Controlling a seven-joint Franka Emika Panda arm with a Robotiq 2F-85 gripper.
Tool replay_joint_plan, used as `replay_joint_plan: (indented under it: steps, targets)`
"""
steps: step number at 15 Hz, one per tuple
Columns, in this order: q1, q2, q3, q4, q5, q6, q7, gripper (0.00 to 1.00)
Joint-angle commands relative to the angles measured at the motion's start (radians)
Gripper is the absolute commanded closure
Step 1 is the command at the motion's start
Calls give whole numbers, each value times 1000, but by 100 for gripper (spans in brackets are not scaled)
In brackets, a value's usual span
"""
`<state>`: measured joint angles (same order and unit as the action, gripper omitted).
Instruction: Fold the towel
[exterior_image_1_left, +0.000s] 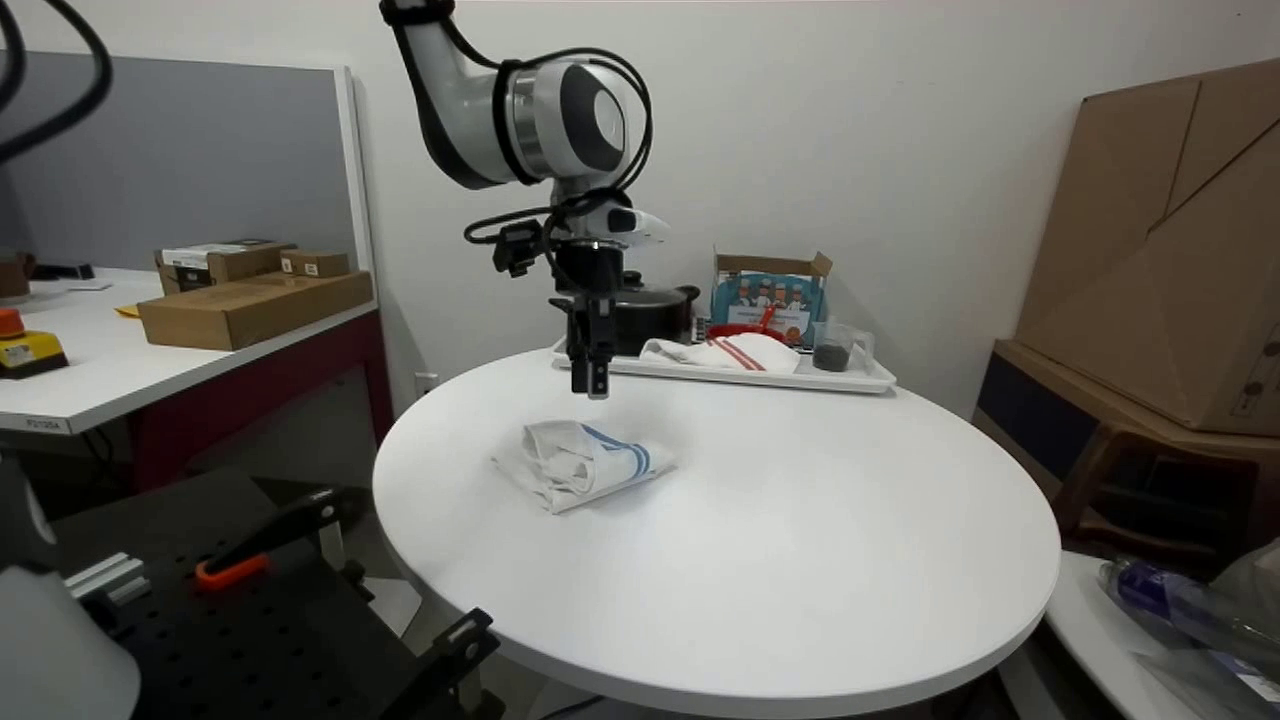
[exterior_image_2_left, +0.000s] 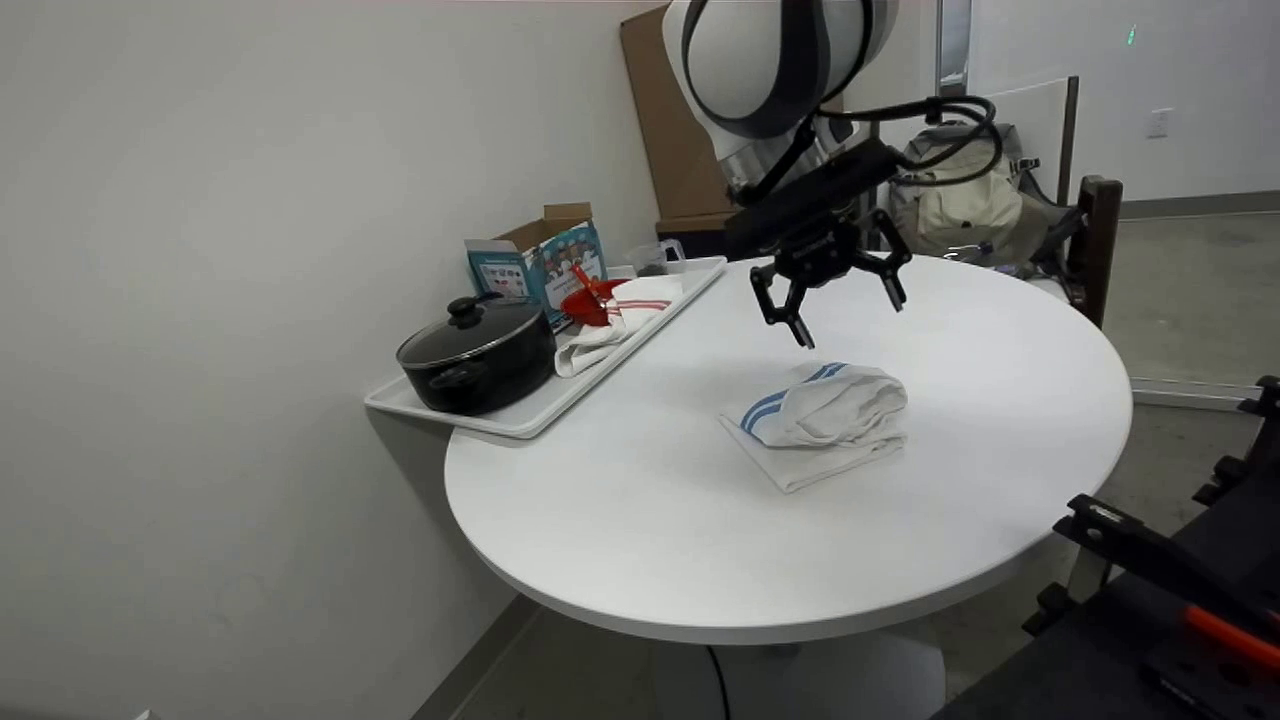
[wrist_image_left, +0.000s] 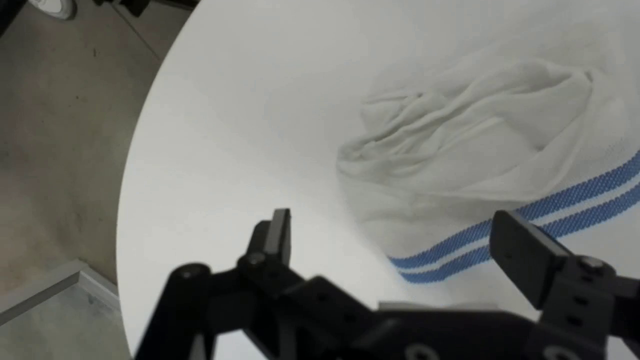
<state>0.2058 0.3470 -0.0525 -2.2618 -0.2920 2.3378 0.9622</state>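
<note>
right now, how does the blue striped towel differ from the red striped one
Stripes: the blue-striped towel has blue bands, while the red-striped towel has red ones. Place: the blue-striped towel lies directly on the round table; the red-striped towel lies on the tray. Nearness: the blue-striped towel is closer to the open gripper than the red-striped towel. Both are white cloths, and neither is spread out flat.

White-and-grey rounded robot arm (exterior_image_1_left: 472, 122), dark grey oval panel (exterior_image_1_left: 579, 112), silver ring (exterior_image_1_left: 524, 112), black strap (exterior_image_1_left: 503, 122), looping black cables (exterior_image_1_left: 647, 108). Black two-fingered end effector (exterior_image_2_left: 852, 322): angular linkages (wrist_image_left: 320, 300), round screw heads (wrist_image_left: 592, 262), lighter grey pads (wrist_image_left: 274, 236).
</note>
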Motion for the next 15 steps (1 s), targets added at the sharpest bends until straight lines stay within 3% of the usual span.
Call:
replay_joint_plan:
  steps: [1,5,8,12,15]
  targets:
    - [25,-36,-39,30,-178,-62,9,0]
    - [-11,-67,-24,35,-271,-50,-94,0]
    - [-50,-100,-6,16,-228,2,-220,0]
    - [-119,-146,15,-8,-69,67,-464,0]
    - [-162,-165,38,-10,151,48,-632,0]
